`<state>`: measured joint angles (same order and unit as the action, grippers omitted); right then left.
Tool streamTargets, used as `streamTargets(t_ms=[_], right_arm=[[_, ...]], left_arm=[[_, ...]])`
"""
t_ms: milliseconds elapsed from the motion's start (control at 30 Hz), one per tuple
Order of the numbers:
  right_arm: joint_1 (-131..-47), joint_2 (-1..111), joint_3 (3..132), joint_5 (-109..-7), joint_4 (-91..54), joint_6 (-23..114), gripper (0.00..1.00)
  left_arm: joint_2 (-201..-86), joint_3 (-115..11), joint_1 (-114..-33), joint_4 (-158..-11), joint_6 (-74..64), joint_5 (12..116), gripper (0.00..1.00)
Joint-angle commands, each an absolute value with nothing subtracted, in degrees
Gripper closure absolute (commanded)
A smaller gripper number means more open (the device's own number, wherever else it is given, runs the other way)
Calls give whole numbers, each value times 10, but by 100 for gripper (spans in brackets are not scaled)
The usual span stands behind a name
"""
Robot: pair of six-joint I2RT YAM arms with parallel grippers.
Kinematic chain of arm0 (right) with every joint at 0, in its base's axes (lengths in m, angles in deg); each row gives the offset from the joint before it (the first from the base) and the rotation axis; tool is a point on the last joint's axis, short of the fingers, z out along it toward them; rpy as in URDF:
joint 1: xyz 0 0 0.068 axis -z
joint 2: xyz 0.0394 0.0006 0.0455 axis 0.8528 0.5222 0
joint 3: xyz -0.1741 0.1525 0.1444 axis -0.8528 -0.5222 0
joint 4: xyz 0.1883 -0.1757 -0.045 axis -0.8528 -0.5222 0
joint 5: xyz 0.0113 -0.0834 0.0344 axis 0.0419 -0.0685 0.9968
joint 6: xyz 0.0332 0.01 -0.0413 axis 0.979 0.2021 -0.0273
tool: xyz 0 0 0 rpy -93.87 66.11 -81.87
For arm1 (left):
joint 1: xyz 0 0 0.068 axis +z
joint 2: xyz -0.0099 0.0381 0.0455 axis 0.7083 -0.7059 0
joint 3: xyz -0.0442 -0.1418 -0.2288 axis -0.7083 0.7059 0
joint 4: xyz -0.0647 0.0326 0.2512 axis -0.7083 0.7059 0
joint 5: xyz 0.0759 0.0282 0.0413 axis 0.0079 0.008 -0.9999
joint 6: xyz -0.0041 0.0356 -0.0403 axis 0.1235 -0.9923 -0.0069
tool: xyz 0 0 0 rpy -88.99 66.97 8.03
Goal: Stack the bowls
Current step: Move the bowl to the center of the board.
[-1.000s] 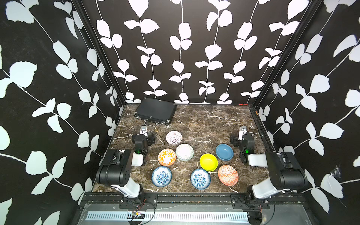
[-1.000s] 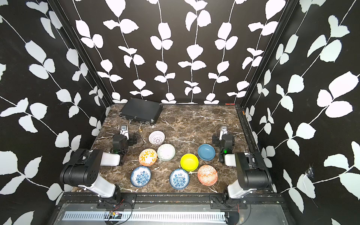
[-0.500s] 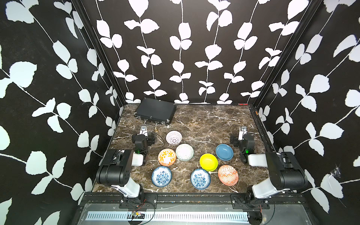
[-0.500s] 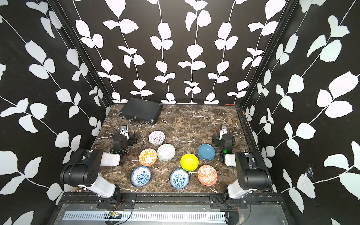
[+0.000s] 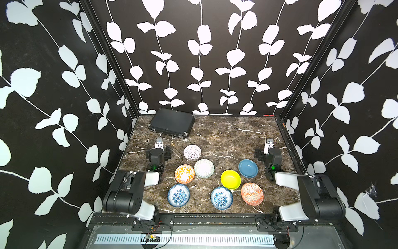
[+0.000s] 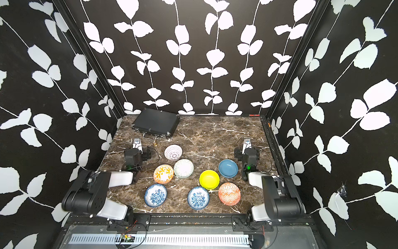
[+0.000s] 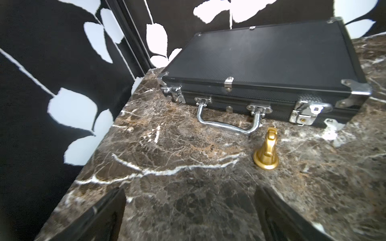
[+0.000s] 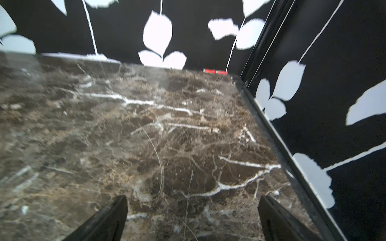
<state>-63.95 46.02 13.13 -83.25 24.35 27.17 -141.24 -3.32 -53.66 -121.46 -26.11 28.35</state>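
Nothing stacked yet on the brown marble worktop (image 5: 226, 133). Biggest hazard: the flat black rectangular case (image 5: 172, 124) in the far left corner, easily clipped on a careless swing of the left gripper (image 7: 190, 189), poised near it with jaws spread wide and empty. Same wide, empty spread on the right gripper (image 8: 192, 197), near the right edge, facing bare marble. Next, neighbours knocked while pinching a rim (tight packing): orange floral bowl (image 5: 184, 173) against pale patterned bowl (image 5: 204, 168); plain yellow bowl (image 5: 230, 179) hemmed in by plain blue bowl (image 5: 248, 168), orange geometric bowl (image 5: 252, 193) and a blue-floral white bowl (image 5: 221, 198). Freer: second blue-floral white bowl (image 5: 178, 195) toward the front left corner, and white lattice bowl (image 5: 192, 152), closest to the left gripper. All eight between the arms, nearer the front edge than either gripper's tips, absent from both wrist views. Smallest snag: a small gold figurine (image 7: 266, 152) just before the case's handle.
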Motion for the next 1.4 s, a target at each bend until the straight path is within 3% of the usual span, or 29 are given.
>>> streamTargets(t_ms=[0,100,167,300,400,500,633,767,933,1067,1233,1367], right_arm=[[-651,399,146,-859,178,264,1],[-659,292,182,-864,40,319,1],[-658,232,217,-844,-56,382,1],[-651,186,280,-918,-266,565,1],[-621,189,308,-753,-314,648,0],[-656,223,345,-653,-344,706,4],[-830,304,438,-770,-450,708,8],[-907,371,490,-798,-472,717,8],[-956,496,602,-781,-508,696,8],[-967,568,652,-768,-481,696,12],[-984,609,648,-788,-453,681,12],[-992,617,631,-812,-429,667,12]], left_arm=[[-1343,-125,-538,-990,-175,182,1],[-1323,-226,-538,-778,-71,152,1],[-1315,-296,-538,-631,-47,188,1],[-1261,-326,-537,-543,-42,257,1],[-1209,-320,-523,-508,-23,344,1],[-1189,-324,-520,-477,-12,425,1],[-1193,-322,-524,-428,26,493,1],[-1211,-313,-545,-422,60,543,1],[-1254,-327,-609,-468,63,544,1],[-1379,-413,-609,-445,36,565,1],[-1481,-453,-612,-456,43,610,2],[-1518,-474,-613,-448,40,618,11]])
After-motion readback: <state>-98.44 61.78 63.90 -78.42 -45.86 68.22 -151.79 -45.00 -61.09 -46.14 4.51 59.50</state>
